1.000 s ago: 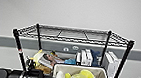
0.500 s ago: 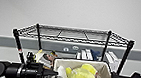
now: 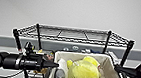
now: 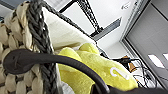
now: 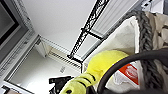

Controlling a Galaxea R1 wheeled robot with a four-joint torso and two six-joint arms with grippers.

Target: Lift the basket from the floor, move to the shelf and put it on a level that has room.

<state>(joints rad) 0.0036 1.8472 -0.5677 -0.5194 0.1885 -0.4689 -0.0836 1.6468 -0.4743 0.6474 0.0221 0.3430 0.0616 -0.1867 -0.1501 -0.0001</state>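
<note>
A: Basket (image 3: 108, 70): off the floor, carried between both arms before the shelf (image 3: 74, 34). Holds a yellow plush (image 3: 83, 72).
B: Claws?
A: Both closed on the basket.
B: Outstanding?
A: Placement on top level (image 3: 72, 33), which looks bare.

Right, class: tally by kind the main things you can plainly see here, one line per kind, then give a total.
Woven basket: 1
Yellow plush toy: 1
Black wire rack: 1
Robot arms: 2, left and right
Total: 5
Smaller items on the rack's lower tier are too unclear to count.
</note>
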